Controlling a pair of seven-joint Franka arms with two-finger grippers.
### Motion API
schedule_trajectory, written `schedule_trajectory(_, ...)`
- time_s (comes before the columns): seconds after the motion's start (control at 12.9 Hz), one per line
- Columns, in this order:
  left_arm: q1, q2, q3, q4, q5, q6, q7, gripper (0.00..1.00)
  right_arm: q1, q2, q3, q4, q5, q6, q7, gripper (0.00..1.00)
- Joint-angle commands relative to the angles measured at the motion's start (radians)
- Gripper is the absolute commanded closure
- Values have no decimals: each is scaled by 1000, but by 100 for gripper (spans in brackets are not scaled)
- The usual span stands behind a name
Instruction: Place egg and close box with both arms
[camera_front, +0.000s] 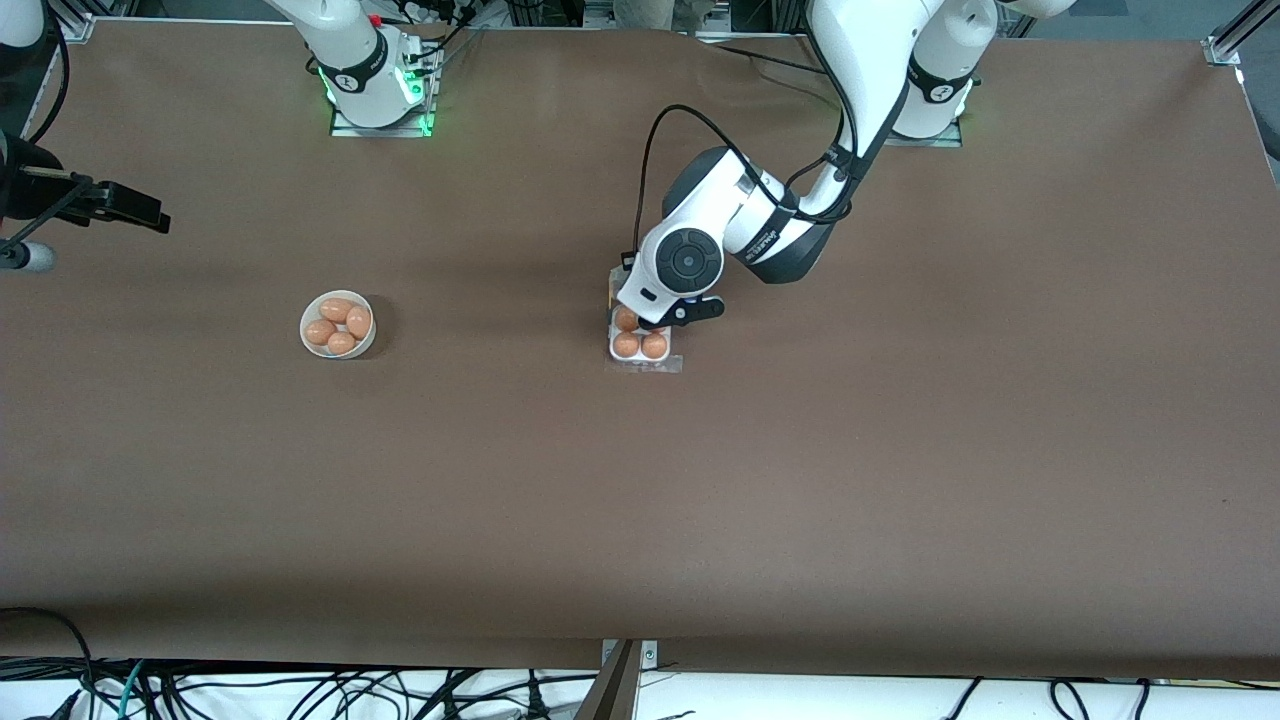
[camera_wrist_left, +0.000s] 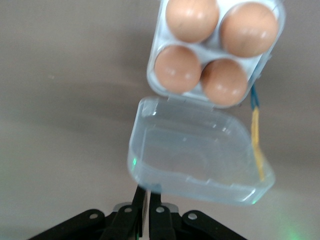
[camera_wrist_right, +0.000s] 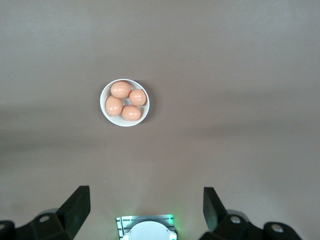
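Standing near the middle of the brown table (camera_front: 640, 520), the box (camera_front: 640, 345) is a small clear egg carton with all four cells filled; three eggs (camera_front: 627, 344) show in the front view and the fourth is covered by the arm. In the left wrist view the four eggs sit two by two, and the lid (camera_wrist_left: 197, 152) is swung open on its hinge, lifted off the table and tilted, its hollow side showing. A yellow and blue strip (camera_wrist_left: 256, 135) runs along one edge of the lid.

The left gripper (camera_wrist_left: 145, 212) is over the box on the side away from the front camera. Its fingers (camera_wrist_left: 139, 210) are pressed together, and their tips meet the lid's free rim; whether the rim is pinched between them or only pushed cannot be told.

Toward the right arm's end of the table, well apart from the box, a round white bowl (camera_front: 307, 338) holds four more eggs.

The right gripper (camera_wrist_right: 145, 207) waits high over the table at that end, fingers spread wide and holding nothing
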Motion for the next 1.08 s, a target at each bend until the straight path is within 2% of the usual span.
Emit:
schedule_trajectory(0.0, -3, 45, 15, 83, -11, 3, -18, 90, -106, 6, 125, 33, 19, -30, -11, 0)
schedule_trajectory(0.23, 12, 26, 47, 106, -8, -8, -16, 88, -108, 6, 123, 61, 23, -49, -25, 0)
schedule_trajectory(0.31, 12, 23, 50, 141, 14, -26, -16, 85, -108, 4, 125, 71, 23, -73, -26, 0)
schedule_trajectory(0.46, 41, 9, 81, 234, 87, -161, -7, 78, -108, 3, 131, 79, 48, -86, -33, 0)
schedule_trajectory(0.62, 136, 6, 81, 351, 135, -268, 45, 49, -106, 6, 131, 85, 91, -78, -34, 0)
schedule_trajectory(0.7, 190, -10, 79, 401, 156, -316, 86, 38, -108, 3, 130, 87, 95, -84, -34, 0)
schedule_trajectory(1.01, 331, -83, 79, 439, 323, -325, 330, 18, -106, -10, 134, 120, 80, -95, -57, 0)
